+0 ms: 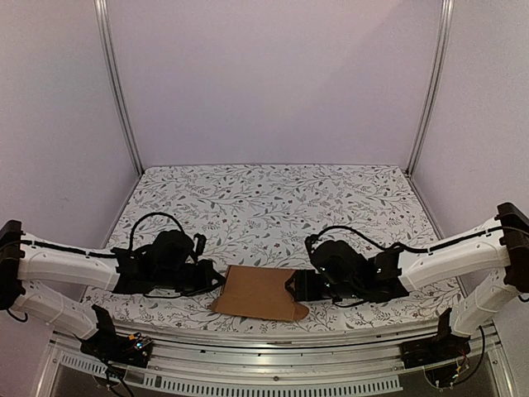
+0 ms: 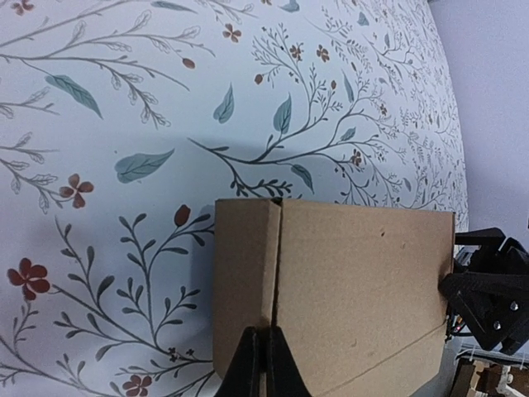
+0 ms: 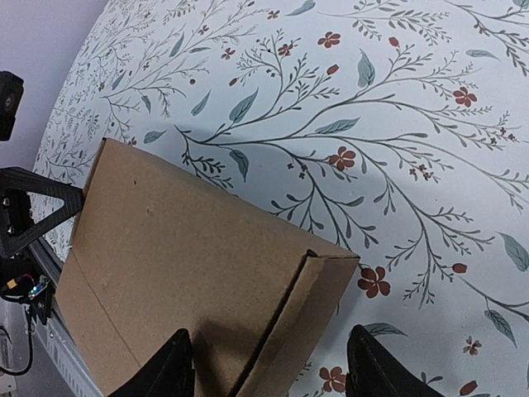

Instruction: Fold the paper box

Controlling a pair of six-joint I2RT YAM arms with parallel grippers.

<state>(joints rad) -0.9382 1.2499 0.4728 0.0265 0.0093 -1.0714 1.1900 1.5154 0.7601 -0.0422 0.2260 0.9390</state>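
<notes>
The paper box (image 1: 256, 291) lies flat on the flower-printed table (image 1: 273, 198). It sits close to the near edge, about midway between the left and right edges, with both arms reaching in from either side.

Your left gripper (image 2: 263, 341) is clenched, its two fingers pressed together over the box's left end. They sit right on a crease that sets off a narrow strip of cardboard. It looks like a pinch on that thin edge, pinning the sheet.

Your right gripper (image 3: 269, 339) is spread wide at the box's right end. One finger is over the cardboard and the other is over bare cloth. The corner of a narrow creased strip sits between them, and nothing is grasped on this side.

The step in hand looks like anchoring one end while lining up on the opposite strip.

The next move probably calls for closing the right fingers on that strip, or getting one finger under it. Then turn it along its crease.
</notes>
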